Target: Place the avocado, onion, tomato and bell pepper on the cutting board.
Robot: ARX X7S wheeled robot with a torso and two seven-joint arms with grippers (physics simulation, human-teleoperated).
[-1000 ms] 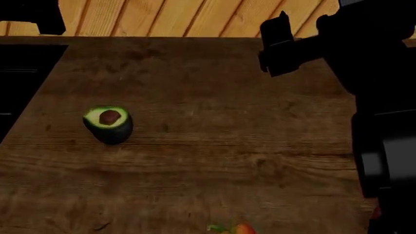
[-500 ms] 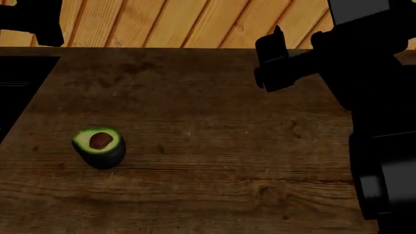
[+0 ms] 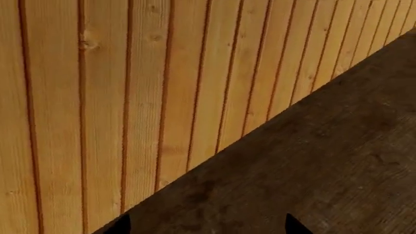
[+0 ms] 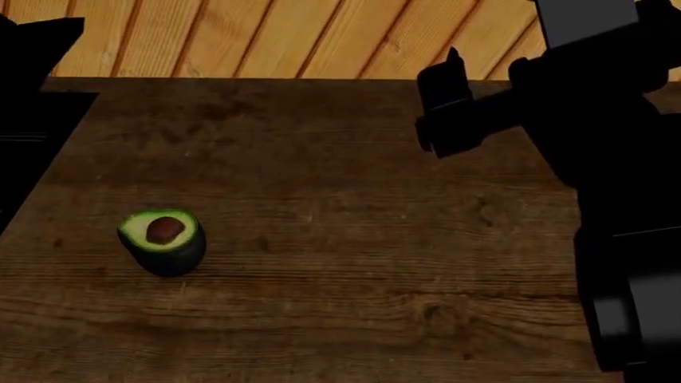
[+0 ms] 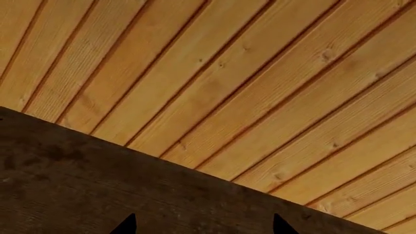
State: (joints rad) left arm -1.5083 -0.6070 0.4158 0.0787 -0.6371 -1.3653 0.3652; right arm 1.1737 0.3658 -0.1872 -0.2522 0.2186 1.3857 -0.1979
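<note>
The avocado (image 4: 162, 237) stands cut side up on the dark wooden table (image 4: 352, 239), at the left of the head view, with its brown pit showing. My right gripper (image 4: 447, 92) hovers over the table's far right, well away from the avocado. In its wrist view the right gripper (image 5: 202, 227) is open, with only the table edge and wall beyond its fingertips (image 5: 126, 226). My left gripper (image 3: 208, 228) is open too, facing the wall and the table's back edge. The onion, tomato, bell pepper and cutting board are out of view.
A light wooden plank wall (image 4: 266, 36) runs along the table's back edge. A black recessed area (image 4: 32, 144) lies at the table's left side. My left arm (image 4: 32, 40) shows as a dark shape at the far left corner, and the right arm's bulk (image 4: 627, 239) covers the right side.
The head view shifted, so the avocado now sits lower and further left, and the red-green bit at the bottom edge dropped out. My left arm has moved lower at the top left corner.
</note>
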